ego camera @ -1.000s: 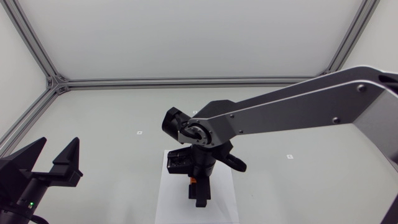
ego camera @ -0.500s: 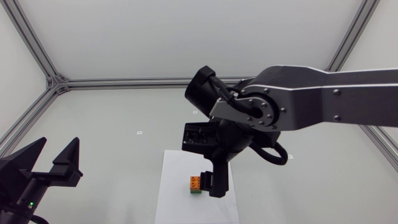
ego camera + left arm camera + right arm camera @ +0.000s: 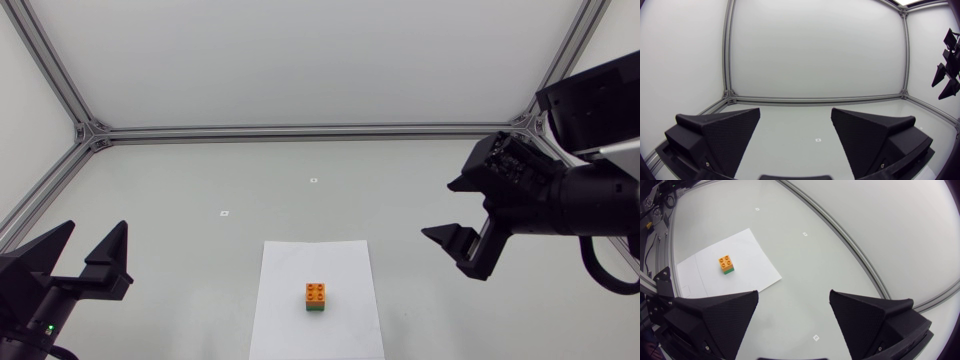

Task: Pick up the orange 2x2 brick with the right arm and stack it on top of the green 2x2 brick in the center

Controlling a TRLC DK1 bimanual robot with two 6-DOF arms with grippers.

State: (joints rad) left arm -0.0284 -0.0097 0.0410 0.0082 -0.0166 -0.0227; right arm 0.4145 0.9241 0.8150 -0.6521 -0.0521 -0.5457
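The small orange 2x2 plastic brick [image 3: 316, 291] sat atop the green 2x2 plastic brick [image 3: 316, 308] on white paper [image 3: 290, 270]. It looked light, rigid and slick-sided, best pinched across opposite flat walls. The black right gripper [image 3: 441, 210] hung spread and empty, well apart.

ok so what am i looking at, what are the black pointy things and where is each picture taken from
These are two robot arms at a table. The black wedges are their grippers, two-fingered claws for picking things up. The head view looks down from a fixed camera above: left gripper at its left, right gripper at its right. The other two pictures come from a camera on each arm's wrist, showing that arm's gripper close up. On the table lies a white sheet of paper, and on it an orange 2x2 brick sits stacked on a green 2x2 brick. Both grippers are open and hold nothing.
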